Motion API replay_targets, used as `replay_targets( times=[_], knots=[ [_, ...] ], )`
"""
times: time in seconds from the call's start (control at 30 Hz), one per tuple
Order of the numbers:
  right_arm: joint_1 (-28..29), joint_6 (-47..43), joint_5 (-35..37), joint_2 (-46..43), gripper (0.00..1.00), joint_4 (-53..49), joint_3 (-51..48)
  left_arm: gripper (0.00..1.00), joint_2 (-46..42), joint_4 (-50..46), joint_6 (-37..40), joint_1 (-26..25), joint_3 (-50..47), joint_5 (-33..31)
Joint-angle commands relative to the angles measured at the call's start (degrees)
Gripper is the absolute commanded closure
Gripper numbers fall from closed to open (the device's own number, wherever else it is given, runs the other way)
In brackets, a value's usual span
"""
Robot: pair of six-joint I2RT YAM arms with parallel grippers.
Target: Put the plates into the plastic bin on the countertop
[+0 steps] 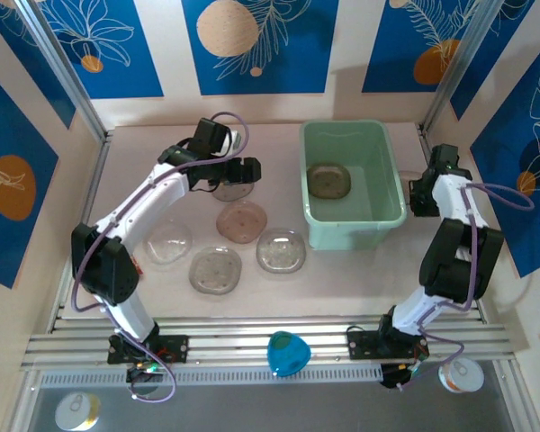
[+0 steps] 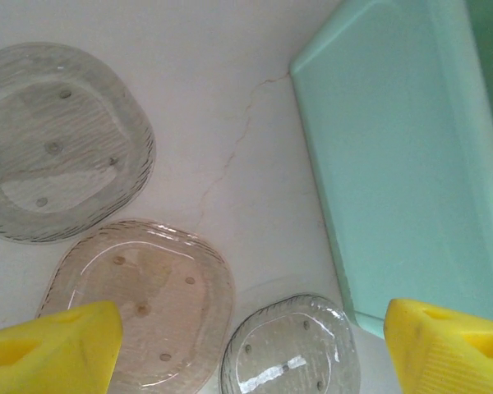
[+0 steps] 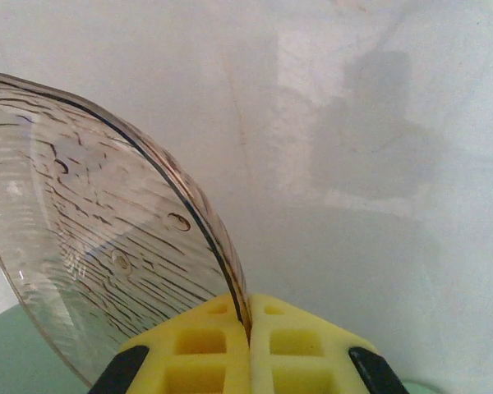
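Pale mint-green rectangular plastic bin (image 1: pixel 353 220) is sitting on the pale beige-pink bench (image 1: pixel 144 162). A brownish translucent rounded-square plate (image 1: pixel 328 180) is lying flat on the bin's floor.

The right yellow fingers (image 3: pixel 205 349) are clenching the rim of a clear ribbed plastic plate (image 3: pixel 90 238) and holding it tilted up on edge. In the top view I'm seeing the right arm (image 1: pixel 450 207) standing just off the bin's right wall.

The left yellow fingers (image 2: pixel 53 345) are spread wide with nothing between them, hovering over the bench left of the bin, and the bin's outer wall is showing beside them in the wrist view.

I'm counting five more plates lying flat on the bench, all left of the bin:
- A pinkish round-cornered plate (image 1: pixel 241 220) is near the bin's left wall.
- A clear textured plate (image 1: pixel 281 250) is just off the bin's near-left corner.
- A greyish plate (image 1: pixel 215 268) is farther left of that one.
- A clear domed-looking plate (image 1: pixel 168 241) is farthest from the bin.
- A faint clear plate (image 1: pixel 227 191) is sitting under the left fingers.

None of the five is touching the bin as far as I can tell.
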Motion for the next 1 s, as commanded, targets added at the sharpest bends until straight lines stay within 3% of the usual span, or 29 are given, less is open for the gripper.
replay_targets(
  times=[0.0, 0.37, 0.63, 0.7, 0.83, 0.97],
  knots=[
    [-1.31, 0.9, 1.87, -5.08, 1.0, -1.67, -2.06, 0.17, -2.68, -1.04, 1.28, -0.84, -0.03, -1.26],
    [-6.02, -4.11, 2.35, -15.89, 1.0, -3.62, -1.5, 0.16, -5.53, -0.05, 2.0, -1.75, 1.21, -0.88],
    [-4.9, -7.03, 3.99, -21.31, 1.0, -4.1, 4.9, 0.16, -2.16, 1.82, 1.85, -4.22, 8.5, 1.19],
    [-4.32, -6.92, 1.7, -21.75, 1.0, -4.42, 7.06, 0.16, -0.94, 2.57, 1.72, -5.28, 10.56, 1.33],
    [0.62, -5.73, -4.08, -21.73, 1.0, -5.61, 10.62, 0.15, 1.34, 6.03, 0.21, -7.4, 13.58, 1.49],
    [8.4, -2.42, -3.87, -23.47, 1.0, -4.37, 9.33, 0.14, 4.41, 10.24, -3.3, -8.5, 16.33, 4.96]
  ],
)
